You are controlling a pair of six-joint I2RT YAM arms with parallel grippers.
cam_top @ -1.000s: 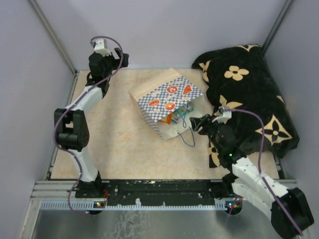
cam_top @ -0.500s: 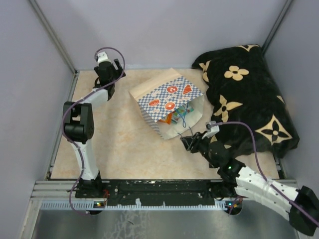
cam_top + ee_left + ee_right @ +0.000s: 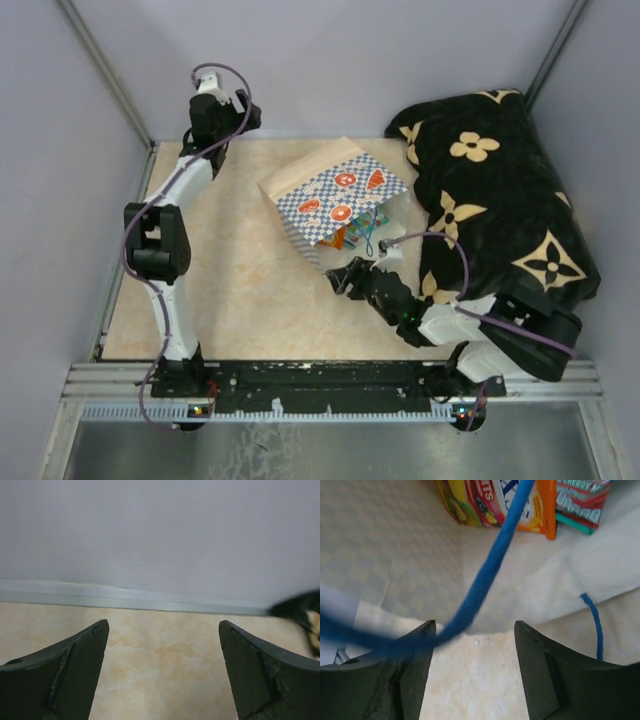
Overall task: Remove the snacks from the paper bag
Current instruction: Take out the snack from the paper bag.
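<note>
From above, one paper bag (image 3: 335, 195) lies on its side just past the middle of the table (image 3: 230, 280), with its mouth facing five o'clock. A few snacks (image 3: 349, 238) show as a bright patch inside the mouth, and none lie out on the table. The right gripper (image 3: 345, 277) sits just outside the mouth at five o'clock from the bag. The left gripper (image 3: 215, 100) is well away, up at eleven o'clock. One black flowered cloth (image 3: 500, 190) is heaped at two o'clock.

The left wrist view shows the left gripper (image 3: 162, 627) with its fingers wide apart. Bare table, wall and an edge of the black cloth lie beyond them.

In the right wrist view, the right gripper (image 3: 472, 627) has its fingers apart, clamped on nothing. One blue cord handle (image 3: 490, 565) sweeps across in front of them, and a second cord (image 3: 595, 625) lies at four o'clock. At twelve o'clock, inside the bag, I count at least two snacks (image 3: 535, 505): a multicoloured orange packet and a red-and-teal one.

The step looks like the reach into the bag. Next, the fingers likely need to pass the cord without snagging it and close on one packet's edge.
</note>
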